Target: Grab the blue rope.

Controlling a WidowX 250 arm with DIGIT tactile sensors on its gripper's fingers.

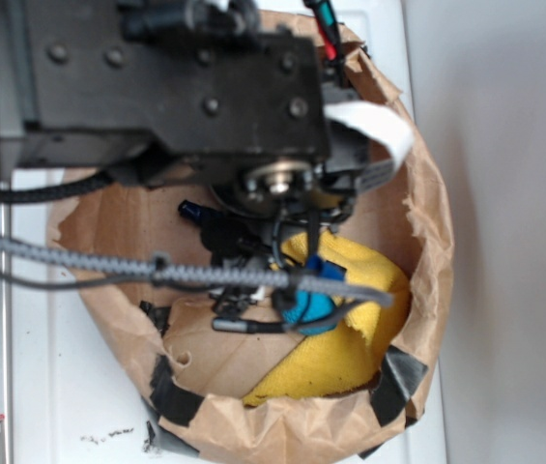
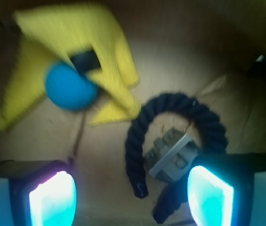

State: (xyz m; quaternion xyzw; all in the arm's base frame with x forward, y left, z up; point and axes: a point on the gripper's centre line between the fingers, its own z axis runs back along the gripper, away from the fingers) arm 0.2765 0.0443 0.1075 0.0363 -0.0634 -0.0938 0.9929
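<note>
End effector (image 2: 132, 197) released, pads (image 2: 52, 200) spread wide w/ nothing between, hanging above the floor of the crumpled brown paper bag (image 1: 417, 193), prob. so the jaws can straddle the target. The dark navy twisted rope (image 2: 170, 103) lies arched just ahead, right of centre, curving round a small grey plastic block (image 2: 173, 155); one end near the right pad. Teal-blue ball (image 2: 69, 87) sits further off, upper left, on a yellow cloth (image 2: 109, 56), apart from the rope. Ext. view: arm hides the rope.
</note>
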